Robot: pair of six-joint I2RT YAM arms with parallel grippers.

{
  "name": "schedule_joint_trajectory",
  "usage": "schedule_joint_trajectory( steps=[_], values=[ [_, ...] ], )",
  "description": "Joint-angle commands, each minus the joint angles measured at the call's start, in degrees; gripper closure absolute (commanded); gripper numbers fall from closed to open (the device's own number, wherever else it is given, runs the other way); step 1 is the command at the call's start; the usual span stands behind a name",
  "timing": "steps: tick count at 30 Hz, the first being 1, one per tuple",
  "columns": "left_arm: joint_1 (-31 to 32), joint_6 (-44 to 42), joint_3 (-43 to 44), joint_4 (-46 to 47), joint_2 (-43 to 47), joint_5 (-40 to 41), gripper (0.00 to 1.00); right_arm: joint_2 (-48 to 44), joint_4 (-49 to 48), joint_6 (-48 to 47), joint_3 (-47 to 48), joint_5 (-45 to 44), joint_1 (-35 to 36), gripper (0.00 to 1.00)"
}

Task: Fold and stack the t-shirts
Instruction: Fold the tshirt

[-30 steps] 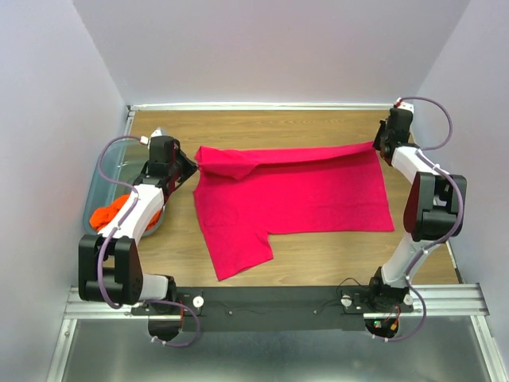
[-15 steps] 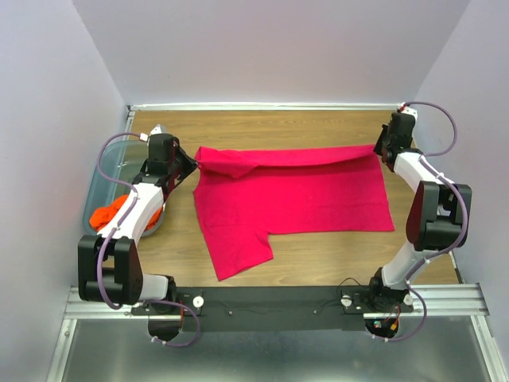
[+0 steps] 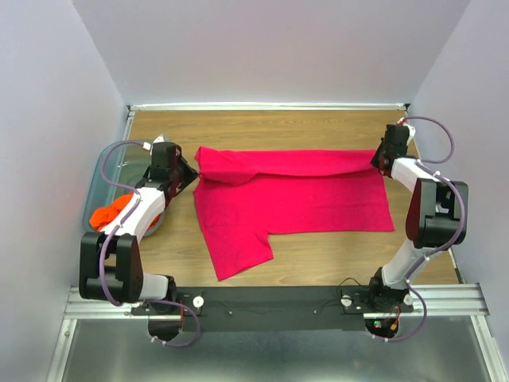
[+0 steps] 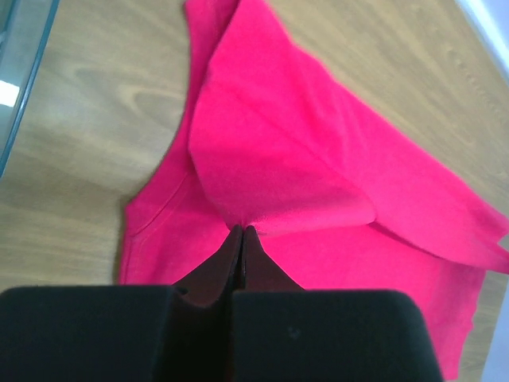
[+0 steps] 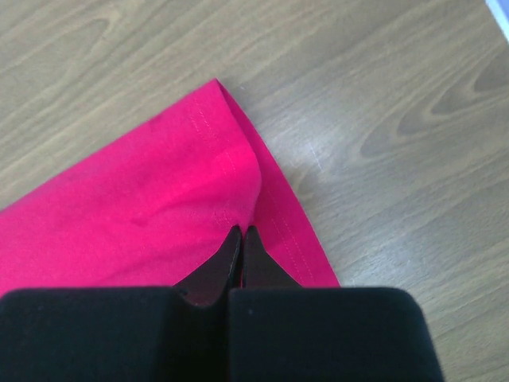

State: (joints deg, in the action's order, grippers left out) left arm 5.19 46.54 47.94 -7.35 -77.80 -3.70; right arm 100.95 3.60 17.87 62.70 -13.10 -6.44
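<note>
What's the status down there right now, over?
Left gripper shut on pink shirt, far-left edge. Right gripper shut on its far-right corner. Orange shirt in bin. Nothing in the way.

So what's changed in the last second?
Both arms drew the far edge of the pink shirt a little toward the near side, so the folded-over flap now runs the whole width. Left gripper and right gripper stay shut on it; the orange shirt remains in the bin.

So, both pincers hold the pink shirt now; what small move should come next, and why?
Probably lower the left pincer and the right pincer the last bit to lay the flap down on the pink t-shirt, then open them to let go. Each is shut on one end of the far edge, which is already folded over across the whole width, so the fold is nearly done.
</note>
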Motion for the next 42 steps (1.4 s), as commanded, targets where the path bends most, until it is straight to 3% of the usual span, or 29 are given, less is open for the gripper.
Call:
schedule_joint_trajectory(
  steps=[1, 15, 18, 19, 21, 22, 23, 24, 26, 27, 32, 34, 37, 38, 39, 42],
  values=[
    [-0.5, -0.1, -3.0, 1.3, -1.0, -0.2, 1.0, 2.0, 2.1, 3.0, -1.3, -2.7, -0.5, 0.99],
    [-0.5, 0.9, -6.9, 3.8, -2.4, -2.1, 1.0, 4.8, 3.1, 3.8, 1.0, -2.1, -0.6, 0.99],
    [-0.5, 1.1, -7.8, 4.0, -2.0, -2.4, 0.96, 5.0, 3.3, 3.8, 1.2, -2.1, -0.6, 0.99],
    [-0.6, 1.3, -7.9, 3.9, -1.7, -2.6, 0.92, 4.8, 3.4, 3.7, 1.4, -1.7, -0.6, 0.97],
    [-0.5, 1.7, -8.4, 3.8, -0.2, -2.9, 0.7, 4.4, 4.9, 3.1, 2.1, -1.1, -0.6, 0.86],
    [-0.6, 2.0, -8.3, 3.5, 0.6, -2.8, 0.6, 3.3, 5.2, 3.1, 2.4, -0.4, -0.6, 0.7],
    [-0.5, 2.1, -8.2, 3.1, 2.5, -2.0, 0.48, 2.6, 5.5, 3.1, 2.4, 0.0, -0.6, 0.61],
    [-0.5, 2.1, -7.9, 2.7, 3.4, -1.5, 0.27, 1.9, 6.2, 3.1, 2.5, 0.8, -0.5, 0.46],
    [-0.5, 1.0, -6.0, 0.5, 4.6, -0.5, 0.14, -0.6, 7.2, 3.3, 2.7, 1.1, -0.5, 0.36],
    [-0.6, 0.3, -5.3, -0.3, 5.4, 0.4, 0.13, -1.4, 8.3, 3.6, 2.8, 1.8, -0.5, 0.31],
    [1.2, -2.7, -2.0, -4.8, 7.7, 3.3, 0.15, -6.1, 11.3, 5.2, 2.5, 5.4, -0.4, 0.25],
    [4.1, -3.6, -1.1, -5.5, 7.9, 6.0, 0.24, -7.6, 11.6, 6.7, 1.5, 11.6, 0.5, 0.25],
    [8.2, -3.0, -1.9, -5.8, 6.7, 5.5, 0.29, -9.1, 12.6, 8.8, -0.6, 17.3, 3.2, 0.25],
    [9.4, -3.0, -2.7, -5.6, 5.7, 4.9, 0.4, -9.5, 12.7, 10.1, -1.4, 18.8, 3.9, 0.25],
    [10.7, -2.9, -3.0, -5.5, 4.9, 4.6, 0.44, -10.0, 12.8, 10.5, -2.6, 20.3, 4.6, 0.27],
    [14.8, -2.6, -4.5, -5.2, 1.9, 4.0, 0.45, -12.0, 13.7, 11.7, -6.6, 23.6, 8.5, 0.31]
  ],
)
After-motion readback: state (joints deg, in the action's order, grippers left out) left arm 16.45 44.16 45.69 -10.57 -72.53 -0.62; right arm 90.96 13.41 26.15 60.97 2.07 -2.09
